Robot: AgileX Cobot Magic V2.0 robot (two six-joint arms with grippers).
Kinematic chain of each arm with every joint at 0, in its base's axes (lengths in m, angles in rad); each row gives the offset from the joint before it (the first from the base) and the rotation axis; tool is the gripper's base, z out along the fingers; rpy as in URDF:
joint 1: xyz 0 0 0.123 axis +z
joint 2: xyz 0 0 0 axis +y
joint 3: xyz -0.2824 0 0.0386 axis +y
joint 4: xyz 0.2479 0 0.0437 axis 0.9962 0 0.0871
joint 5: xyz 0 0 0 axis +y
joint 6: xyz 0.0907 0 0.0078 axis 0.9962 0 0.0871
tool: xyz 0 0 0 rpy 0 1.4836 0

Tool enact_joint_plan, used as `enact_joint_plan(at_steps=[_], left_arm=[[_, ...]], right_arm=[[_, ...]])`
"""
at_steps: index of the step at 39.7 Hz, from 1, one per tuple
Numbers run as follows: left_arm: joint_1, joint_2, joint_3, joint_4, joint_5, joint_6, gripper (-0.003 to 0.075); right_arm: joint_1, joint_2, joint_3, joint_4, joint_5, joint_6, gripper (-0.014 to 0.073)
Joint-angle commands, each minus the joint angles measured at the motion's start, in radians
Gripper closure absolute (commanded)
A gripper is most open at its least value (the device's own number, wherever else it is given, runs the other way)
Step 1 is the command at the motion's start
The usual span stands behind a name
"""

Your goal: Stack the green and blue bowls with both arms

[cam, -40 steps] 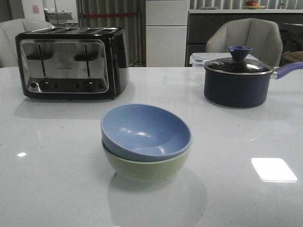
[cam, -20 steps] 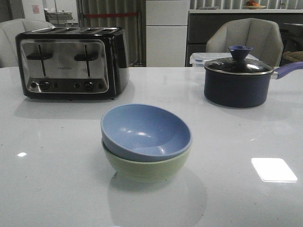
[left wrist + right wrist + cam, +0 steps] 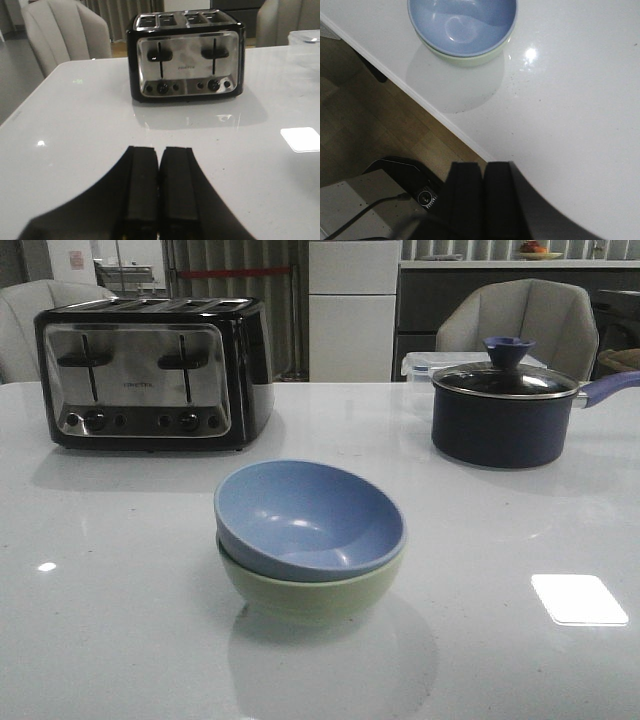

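The light blue bowl point(image 3: 308, 517) sits nested inside the pale green bowl point(image 3: 310, 595) at the middle of the white table, tilted a little. The stack also shows in the right wrist view, blue bowl point(image 3: 462, 22) over the green bowl's rim point(image 3: 470, 61). Neither arm shows in the front view. My left gripper point(image 3: 160, 150) is shut and empty over bare table, facing the toaster. My right gripper point(image 3: 483, 166) is shut and empty above the table's front edge, well apart from the bowls.
A black-and-steel toaster point(image 3: 150, 375) stands at the back left, also in the left wrist view point(image 3: 186, 55). A dark navy lidded saucepan point(image 3: 505, 405) stands at the back right. The table edge point(image 3: 420, 102) with wooden floor below shows beside the right gripper.
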State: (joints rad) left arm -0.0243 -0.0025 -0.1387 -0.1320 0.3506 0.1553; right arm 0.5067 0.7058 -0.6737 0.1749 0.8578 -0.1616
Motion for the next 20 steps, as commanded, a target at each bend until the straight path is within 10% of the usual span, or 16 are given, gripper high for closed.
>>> enact_joint_plan(at_steps=[1,20], left_arm=[[0.01,-0.013,0.036,0.003,-0.177,-0.065,0.0622],[-0.029,-0.022,0.149,0.096,-0.367,-0.162,0.0622]], right_arm=[[-0.004,-0.004,-0.025,0.011,-0.05,0.002,0.0575],[-0.004,-0.004,-0.025,0.011,-0.049,0.002,0.0575]])
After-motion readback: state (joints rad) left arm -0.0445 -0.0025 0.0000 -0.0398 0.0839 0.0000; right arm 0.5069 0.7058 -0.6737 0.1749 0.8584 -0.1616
